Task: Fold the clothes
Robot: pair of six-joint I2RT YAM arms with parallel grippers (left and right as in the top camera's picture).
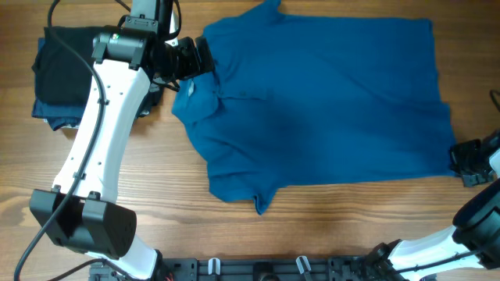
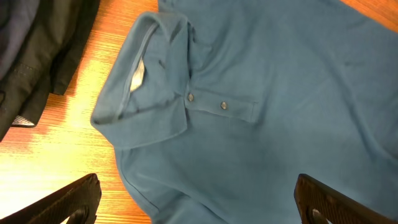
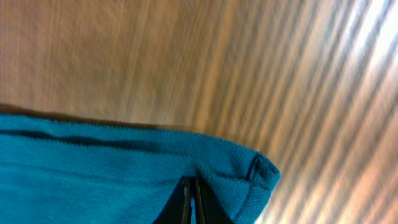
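A blue polo shirt [image 1: 320, 101] lies spread on the wooden table, collar [image 1: 191, 94] to the left, hem to the right. My left gripper [image 1: 201, 58] hovers open over the collar and button placket [image 2: 208, 102]; its fingers [image 2: 199, 202] stand wide apart with only shirt between them. My right gripper [image 1: 461, 160] is at the shirt's lower right hem corner [image 3: 249, 180], and its fingers [image 3: 193, 193] are shut on that blue fabric.
A pile of folded dark clothes [image 1: 66, 74] sits at the table's far left, beside the left arm; it also shows in the left wrist view [image 2: 37, 56]. Bare wood table [image 1: 156, 203] runs along the front.
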